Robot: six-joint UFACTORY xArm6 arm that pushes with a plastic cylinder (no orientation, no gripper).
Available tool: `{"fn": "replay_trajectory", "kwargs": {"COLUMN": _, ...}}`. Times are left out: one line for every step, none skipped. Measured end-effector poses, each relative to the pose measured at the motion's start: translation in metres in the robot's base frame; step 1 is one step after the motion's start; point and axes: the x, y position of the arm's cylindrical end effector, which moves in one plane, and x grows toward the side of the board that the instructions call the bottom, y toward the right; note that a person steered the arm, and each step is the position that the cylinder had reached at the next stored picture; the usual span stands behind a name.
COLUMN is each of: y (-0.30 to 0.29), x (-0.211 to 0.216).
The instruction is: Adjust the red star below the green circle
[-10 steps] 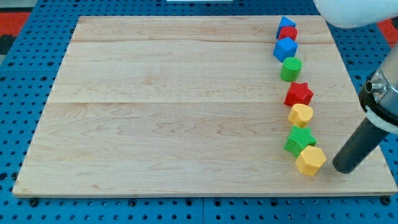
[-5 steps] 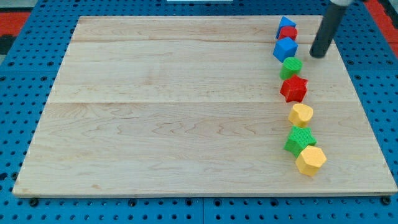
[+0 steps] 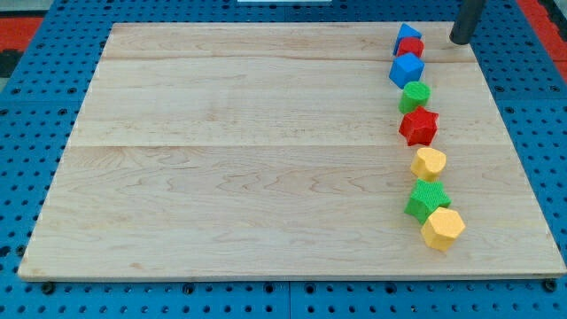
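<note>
The red star (image 3: 418,127) lies on the wooden board (image 3: 248,159) at the view's right, directly below the green circle (image 3: 414,95) and touching it. My tip (image 3: 460,41) is near the board's top right corner, up and to the right of both blocks and apart from them.
A column of blocks runs down the right side: a blue triangle (image 3: 407,35), a small red block (image 3: 411,48) and a blue block (image 3: 407,68) above the green circle; a yellow block (image 3: 429,164), a green star (image 3: 427,199) and a yellow hexagon (image 3: 442,229) below the red star.
The red star shifted up and left against the green circle. My tip moved from the lower right, up past the blocks, to the top right corner.
</note>
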Motion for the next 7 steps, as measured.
{"fn": "replay_trajectory", "kwargs": {"y": 0.0, "x": 0.0}}
{"fn": "replay_trajectory", "kwargs": {"y": 0.0, "x": 0.0058}}
{"fn": "replay_trajectory", "kwargs": {"y": -0.0014, "x": 0.0058}}
{"fn": "replay_trajectory", "kwargs": {"y": -0.0014, "x": 0.0046}}
{"fn": "replay_trajectory", "kwargs": {"y": -0.0014, "x": 0.0041}}
{"fn": "replay_trajectory", "kwargs": {"y": -0.0014, "x": 0.0041}}
{"fn": "replay_trajectory", "kwargs": {"y": -0.0014, "x": 0.0011}}
